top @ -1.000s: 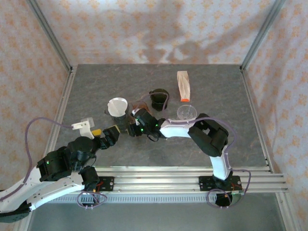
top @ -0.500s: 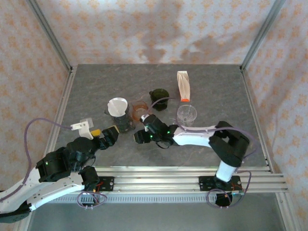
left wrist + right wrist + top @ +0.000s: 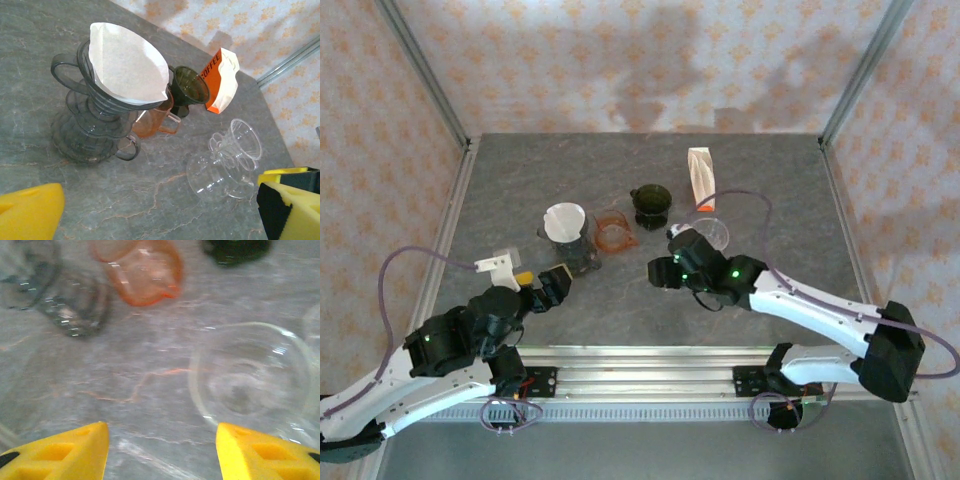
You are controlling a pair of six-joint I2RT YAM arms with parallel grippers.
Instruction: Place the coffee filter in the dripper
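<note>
A white coffee filter [image 3: 565,220] [image 3: 129,64] sits opened in the smoky grey dripper [image 3: 582,256] [image 3: 89,131] left of centre. My left gripper [image 3: 552,286] [image 3: 160,222] hovers just in front of that dripper, open, with bare table between its yellow fingers [image 3: 30,212]. My right gripper [image 3: 665,270] [image 3: 162,455] hangs over the table centre, open and holding nothing. The clear dripper [image 3: 710,233] [image 3: 252,375] lies just beyond its right finger. The grey dripper [image 3: 65,305] looks blurred at the upper left of the right wrist view.
An orange dripper [image 3: 614,232] [image 3: 155,122] [image 3: 142,270] and a dark green dripper [image 3: 650,203] [image 3: 189,87] stand behind the centre. A coffee filter pack [image 3: 701,178] [image 3: 220,80] lies further back. Metal rails edge the table [image 3: 780,200].
My right arm has swung away from the grey dripper toward the right, and its jaws have spread wider. My left arm has hardly moved.
</note>
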